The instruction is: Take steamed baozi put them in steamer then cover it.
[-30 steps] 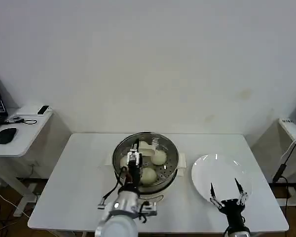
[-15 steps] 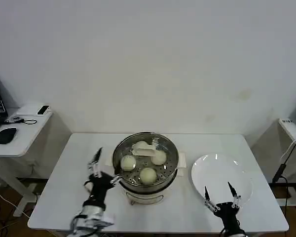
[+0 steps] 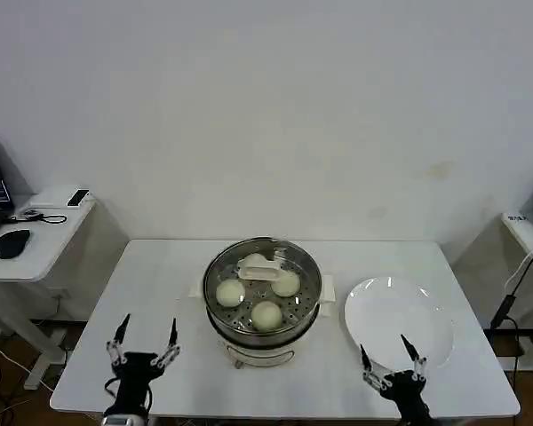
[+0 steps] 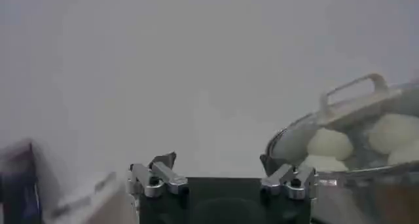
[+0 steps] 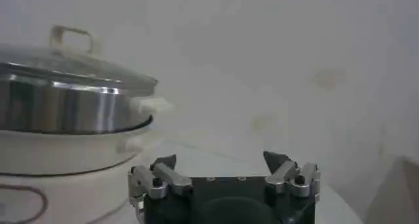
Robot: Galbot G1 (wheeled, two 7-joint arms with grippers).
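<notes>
— Where's the steamer [image 3: 263, 297]?

— Mid-table [image 3: 160, 284], with the cover [image 3: 263, 286] seated on it. Four baozi [image 3: 266, 313] show through the glass, on the perforated tray around the pale handle [image 3: 259, 269].

— And the plate [image 3: 398, 321]?

— Just to the steamer's right, bare.

— The arms?

— The left gripper [image 3: 144, 342] is at the table's near edge, left of the steamer and apart from it, jaws spread wide, holding nothing. The right gripper [image 3: 390, 356] is at the plate's near rim, jaws wide too, nothing in them.

— Wrist views?

— The left gripper [image 4: 221, 173] sees the lidded steamer [image 4: 353, 179] to one side; the right gripper [image 5: 222, 169] sees its steel wall [image 5: 65, 114] and white base.
</notes>
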